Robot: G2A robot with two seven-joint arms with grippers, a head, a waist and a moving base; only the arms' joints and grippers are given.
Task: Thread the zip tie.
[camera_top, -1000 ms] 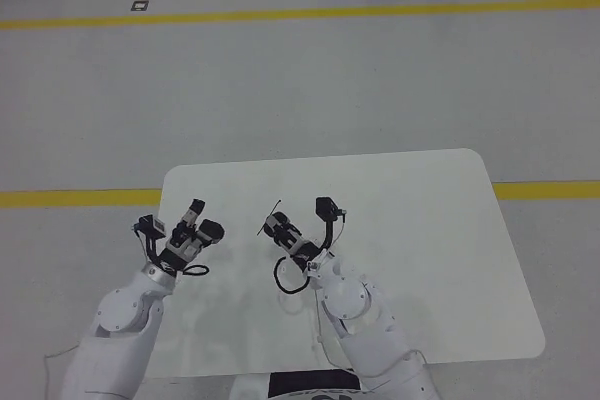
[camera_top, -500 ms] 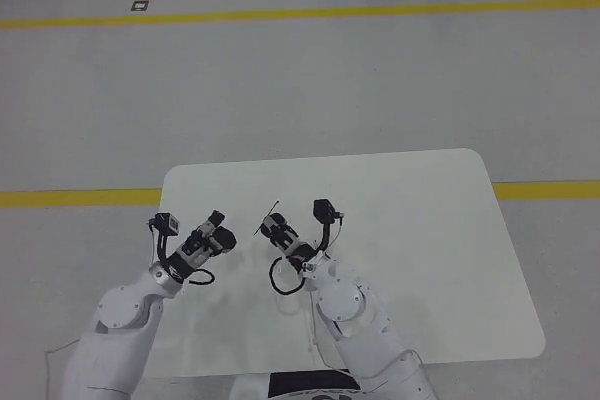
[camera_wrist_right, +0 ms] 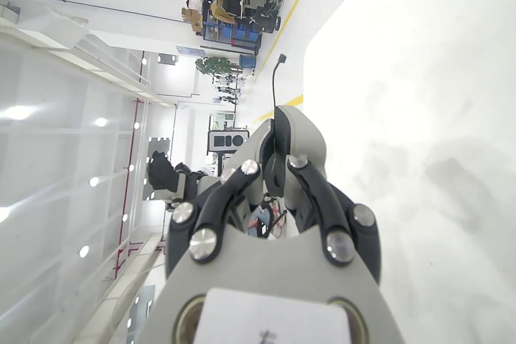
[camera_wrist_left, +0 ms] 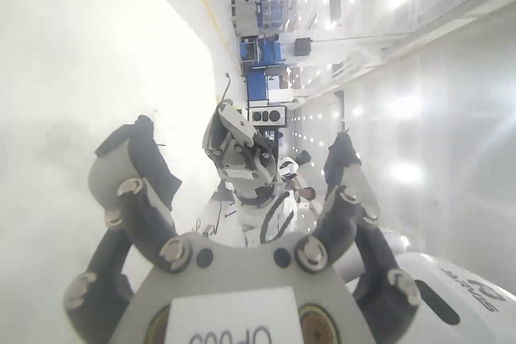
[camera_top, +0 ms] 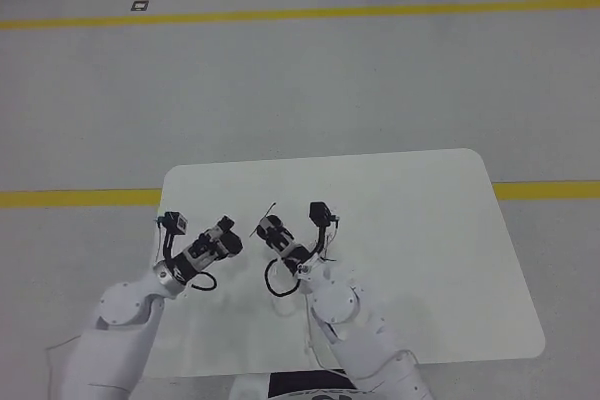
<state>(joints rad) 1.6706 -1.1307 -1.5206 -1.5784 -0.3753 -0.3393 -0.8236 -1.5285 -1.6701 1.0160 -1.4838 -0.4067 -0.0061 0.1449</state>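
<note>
The zip tie (camera_wrist_right: 274,83) is a thin black strip with a small square head at its free end. My right gripper (camera_wrist_right: 278,117) is shut on its lower part, and the strip stands out past the fingertips. From above, the zip tie (camera_top: 269,214) pokes up from the right gripper (camera_top: 270,232) over the table's left half. My left gripper (camera_wrist_left: 242,128) is open with nothing between its fingers. It faces the right gripper (camera_wrist_left: 238,160) and the zip tie (camera_wrist_left: 225,89) at close range. In the top view the left gripper (camera_top: 226,240) sits just left of the right one, a small gap apart.
Both arms hang over the white table (camera_top: 410,250), near its left front part. A yellow floor line (camera_top: 70,197) runs behind the table on both sides.
My left gripper has swung right, toward the right gripper, closing most of the gap. The right gripper with the zip tie has shifted slightly left.
</note>
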